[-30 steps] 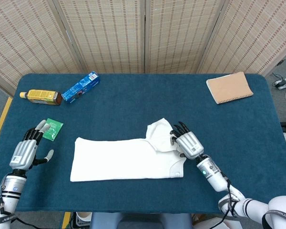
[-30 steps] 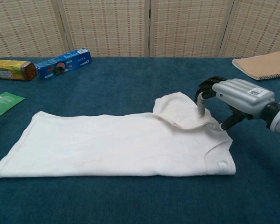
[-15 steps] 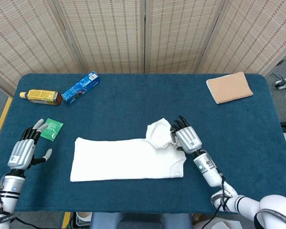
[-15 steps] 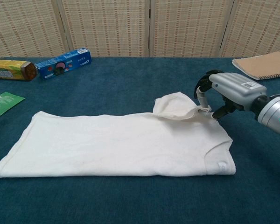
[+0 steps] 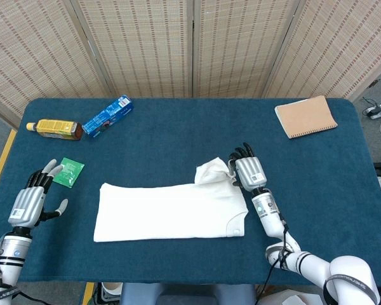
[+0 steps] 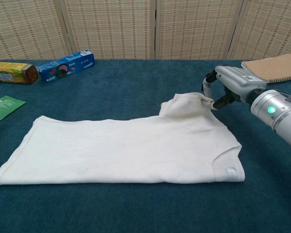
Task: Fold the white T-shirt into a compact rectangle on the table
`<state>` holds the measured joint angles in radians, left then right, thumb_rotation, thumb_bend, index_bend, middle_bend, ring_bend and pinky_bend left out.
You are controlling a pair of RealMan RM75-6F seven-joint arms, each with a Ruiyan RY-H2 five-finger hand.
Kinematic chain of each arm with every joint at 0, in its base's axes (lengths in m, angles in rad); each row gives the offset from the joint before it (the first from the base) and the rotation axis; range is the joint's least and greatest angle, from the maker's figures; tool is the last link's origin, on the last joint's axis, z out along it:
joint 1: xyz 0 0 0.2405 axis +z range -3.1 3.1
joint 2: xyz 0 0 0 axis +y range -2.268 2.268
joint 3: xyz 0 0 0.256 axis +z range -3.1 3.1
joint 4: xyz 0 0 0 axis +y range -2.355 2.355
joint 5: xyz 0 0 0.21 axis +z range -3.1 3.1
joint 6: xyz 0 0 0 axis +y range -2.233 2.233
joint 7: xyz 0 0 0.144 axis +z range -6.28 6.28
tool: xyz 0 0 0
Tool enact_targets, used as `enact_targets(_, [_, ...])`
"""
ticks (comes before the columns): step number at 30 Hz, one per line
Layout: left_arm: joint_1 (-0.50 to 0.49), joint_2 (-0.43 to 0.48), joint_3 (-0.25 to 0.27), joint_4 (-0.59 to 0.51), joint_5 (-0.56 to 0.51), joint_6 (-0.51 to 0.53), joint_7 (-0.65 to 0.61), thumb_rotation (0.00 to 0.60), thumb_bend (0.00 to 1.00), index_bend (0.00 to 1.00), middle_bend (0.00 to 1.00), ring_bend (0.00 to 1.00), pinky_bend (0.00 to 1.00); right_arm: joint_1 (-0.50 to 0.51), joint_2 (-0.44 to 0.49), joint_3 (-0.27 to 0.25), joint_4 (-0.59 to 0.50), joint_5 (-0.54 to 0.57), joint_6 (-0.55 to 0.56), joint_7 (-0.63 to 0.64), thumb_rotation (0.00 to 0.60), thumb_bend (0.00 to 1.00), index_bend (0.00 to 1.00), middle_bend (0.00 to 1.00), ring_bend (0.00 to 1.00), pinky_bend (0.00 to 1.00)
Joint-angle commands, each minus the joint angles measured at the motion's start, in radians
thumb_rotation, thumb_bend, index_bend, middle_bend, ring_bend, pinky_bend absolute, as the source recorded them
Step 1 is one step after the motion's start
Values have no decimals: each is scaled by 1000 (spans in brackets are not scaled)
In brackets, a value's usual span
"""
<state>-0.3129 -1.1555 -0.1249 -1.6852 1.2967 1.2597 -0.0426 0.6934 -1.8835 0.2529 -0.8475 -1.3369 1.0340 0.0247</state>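
White T-shirt (image 6: 121, 150) lies flat near our table (image 5: 178, 133) edge. Right hand (image 6: 230, 87) pinches its raised sleeve (image 6: 186, 107); contact partly hidden. Left hand (image 5: 30, 202) spread, holding nothing, absent from chest view.

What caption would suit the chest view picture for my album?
Robot's right hand pinches a sleeve of the white T-shirt lying on the blue table.
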Motion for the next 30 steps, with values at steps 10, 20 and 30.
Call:
enact_targets(10, [5,13,-4,-2,8,6,0,600,375,0,0,0,0,65,-50,50,82,58,-53,-26,600,260,117,126,85,0])
enact_targets(20, [-1,31,-3,9,21,-8,-5,600,376,0,0,0,0,51,36,42,-70,20,20,-28,600,251,67,106,61,0])
enact_targets(30, [-17,46,23,77,92,-29,-19,600,375,98,0,0,0,-95,357,-43,-550,-54,157,-120,600,250,168,170,61,0])
